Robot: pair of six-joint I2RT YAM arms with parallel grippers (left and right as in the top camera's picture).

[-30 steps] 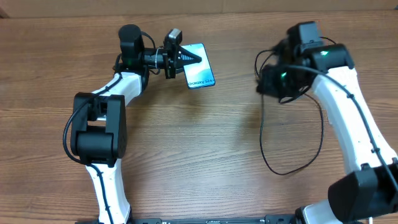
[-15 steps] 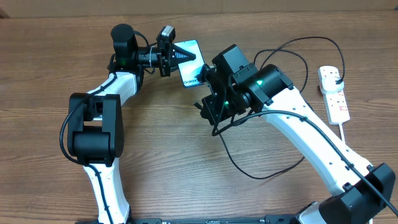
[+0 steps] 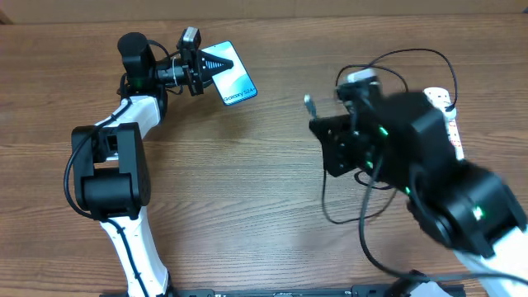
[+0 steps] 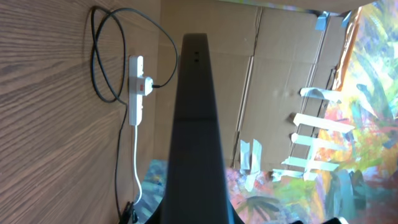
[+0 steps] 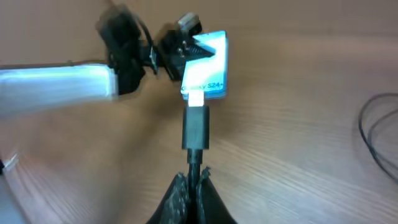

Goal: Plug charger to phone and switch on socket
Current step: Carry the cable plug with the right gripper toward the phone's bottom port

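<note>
My left gripper clamps the phone. My right gripper pinches the charger connector, short of the phone. Next I'd line it up with the port.

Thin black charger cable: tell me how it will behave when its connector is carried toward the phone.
Likely floppy: the thin black charger cable lies in slack loops on the wooden table, so it should trail and drag. The short stiff-looking connector stands straight out above the right pincer, so the tip probably holds its aim.

Light-blue phone, black charger, white socket, brown wood-grain table.
</note>
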